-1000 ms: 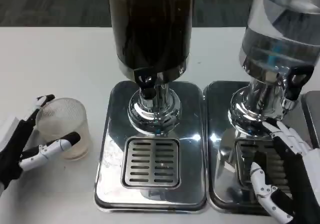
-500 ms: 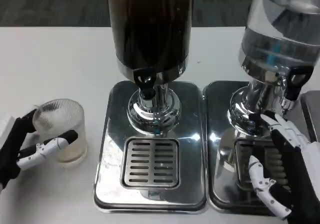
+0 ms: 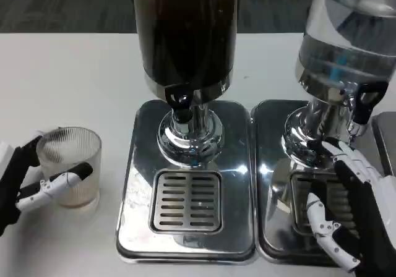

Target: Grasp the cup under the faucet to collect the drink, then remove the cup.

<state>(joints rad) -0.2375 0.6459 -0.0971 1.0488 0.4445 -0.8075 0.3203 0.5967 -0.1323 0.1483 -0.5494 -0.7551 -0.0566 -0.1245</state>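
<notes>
Cup (image 3: 68, 167) and left hand (image 3: 28, 184) have slid further left since a second ago, away from the dark dispenser (image 3: 185, 48). Left fingers (image 3: 62, 181) wrap the ribbed cup, standing on the counter (image 3: 74, 85). Right hand (image 3: 349, 218) rests spread, holding nothing, over the right drip tray (image 3: 272, 184).

The left robot hand (image 3: 28, 181) has a black palm and black inner finger surfaces; its fingers (image 3: 59, 184) are white, segmented shells with black tips, dark seams between the segments; the right robot hand (image 3: 352, 218) is likewise black across its broad middle; its fingers (image 3: 328, 234) are glossy white links, jointed by small dark gaps, with rounded ends.
</notes>
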